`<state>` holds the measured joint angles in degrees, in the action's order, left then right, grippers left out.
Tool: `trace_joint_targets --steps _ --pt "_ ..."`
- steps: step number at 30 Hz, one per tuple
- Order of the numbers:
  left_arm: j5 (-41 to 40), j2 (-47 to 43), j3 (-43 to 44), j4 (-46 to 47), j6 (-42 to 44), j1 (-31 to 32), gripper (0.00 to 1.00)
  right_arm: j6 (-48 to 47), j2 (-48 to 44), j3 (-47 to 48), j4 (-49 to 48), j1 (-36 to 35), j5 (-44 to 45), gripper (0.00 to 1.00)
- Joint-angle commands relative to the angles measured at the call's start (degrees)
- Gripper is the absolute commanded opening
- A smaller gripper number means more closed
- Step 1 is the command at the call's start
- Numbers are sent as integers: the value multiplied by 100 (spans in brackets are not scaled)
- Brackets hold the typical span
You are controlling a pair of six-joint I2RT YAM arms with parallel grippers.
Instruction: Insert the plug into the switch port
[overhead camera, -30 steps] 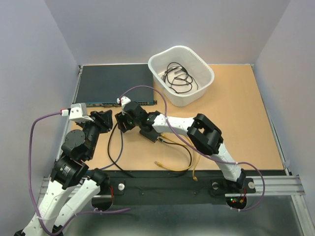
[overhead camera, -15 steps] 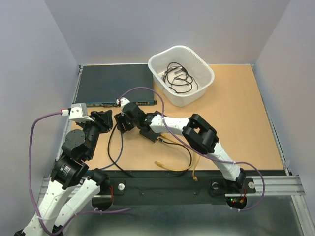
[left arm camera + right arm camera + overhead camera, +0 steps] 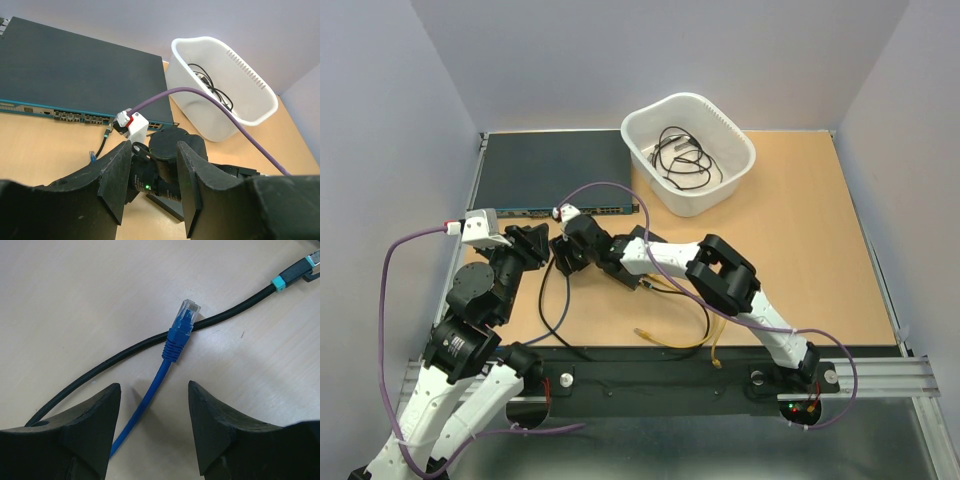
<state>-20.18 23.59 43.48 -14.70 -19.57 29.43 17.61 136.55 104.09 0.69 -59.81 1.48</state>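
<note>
Tan desk (image 3: 800, 230), lavender walls behind.

1. Plug (image 3: 187, 310): clear-tipped, on a blue cable (image 3: 145, 405). It lies loose on the desk, its boot resting across a black cable (image 3: 100, 367). Not held.
2. My right gripper (image 3: 154, 390): poised over the plug, jaws apart to either side of the blue cable, clamped on nothing.
3. Switch port: on the front edge of the wide rack unit at the back left.
4. My left gripper (image 3: 154, 150): jaws apart and empty, held close by, facing my right wrist.
5. Wide rack unit (image 3: 75, 75) at the desk's far left, and a white tub (image 3: 688, 150) of cables beyond. Only the rack unit is my target.

Step in hand, as I judge it: picking up the plug, not yet done. The next move calls for lowering and closing on the blue boot just behind the clear tip, without catching the black cable underneath, so the tip stays free to meet the port.
</note>
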Motion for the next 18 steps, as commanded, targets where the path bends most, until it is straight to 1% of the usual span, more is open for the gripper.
trace_joint_targets --steps 1,18 --pt "-73 31 -24 116 59 -43 52 32 82 261 -95 -101 -51 62" --pt "-82 -4 -33 99 50 -43 51 15 126 287 -95 -259 -24 61"
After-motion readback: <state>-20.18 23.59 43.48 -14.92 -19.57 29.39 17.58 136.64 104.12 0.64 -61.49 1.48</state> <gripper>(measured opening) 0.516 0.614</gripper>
